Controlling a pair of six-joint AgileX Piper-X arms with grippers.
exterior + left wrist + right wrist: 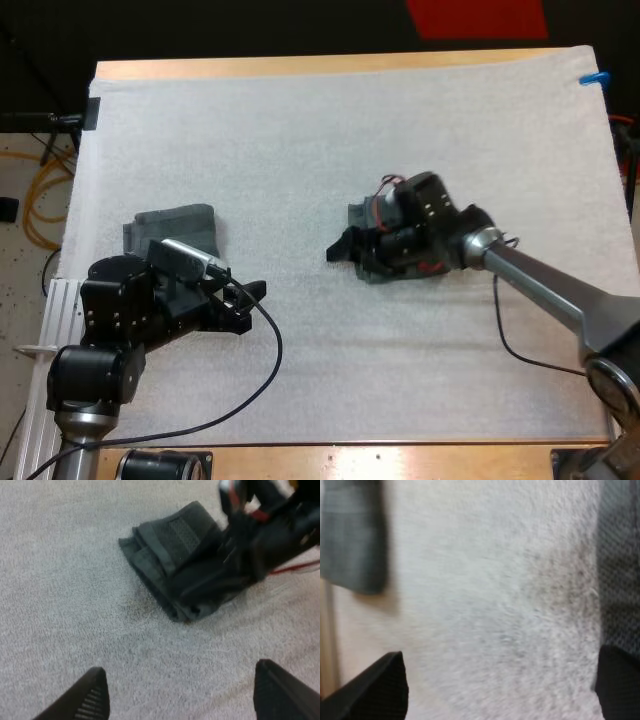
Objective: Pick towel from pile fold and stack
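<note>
On the left side of the white mat [300, 130] lies a folded towel [180, 228], dark grey-green and flat. Just in front of it is my left arm [120, 310]. It comes up from the near left corner of the desk [330, 455], bends over the mat and points to the right. The left tool [248, 306] at its end hangs high over bare mat, beside the folded towel and not touching it. Its two black fingers [95, 695] are wide apart and hold nothing. In the middle of the mat lies a second towel [358, 214], well apart from the first one. The left wrist view shows it folded in layers, with one edge thick and rolled. My right arm [560, 295] reaches in from the right edge, long and slanted, and bends down over this second towel. The right tool [343, 252] sits at the towel's left edge and points left, toward the left tool. Its fingers [380, 685] are spread wide, with white mat between them. One finger is right beside the towel's edge, but the tool grips nothing.
</note>
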